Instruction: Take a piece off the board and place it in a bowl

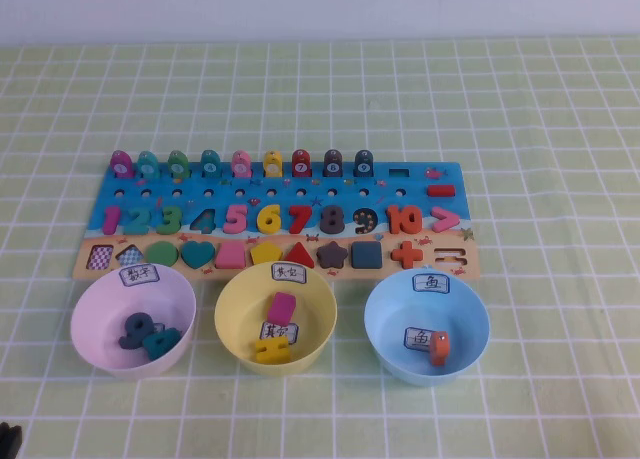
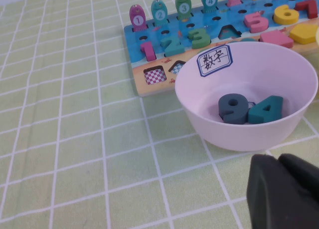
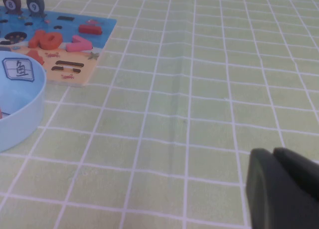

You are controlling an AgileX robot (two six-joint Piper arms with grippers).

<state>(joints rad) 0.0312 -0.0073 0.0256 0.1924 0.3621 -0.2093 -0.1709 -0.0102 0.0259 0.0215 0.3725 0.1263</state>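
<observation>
The 8 [image 1: 332, 220] sits in its slot on the board [image 1: 420, 191] toward the counter's far edge, between the red 7 and the empty 9 slot, w/ the pink bowl [image 1: 95, 301] near the front-left corner already holding a 9 and a 4. Prob. light, stiff wood, smooth paint so a bit slippery; best pinched across its narrow waist, lifted straight up. Left gripper [image 2: 281, 189] hangs just short of the pink bowl, right gripper [image 3: 279, 184] over bare counter right of the board; both jaws look closed & empty, though only partly seen.
</observation>
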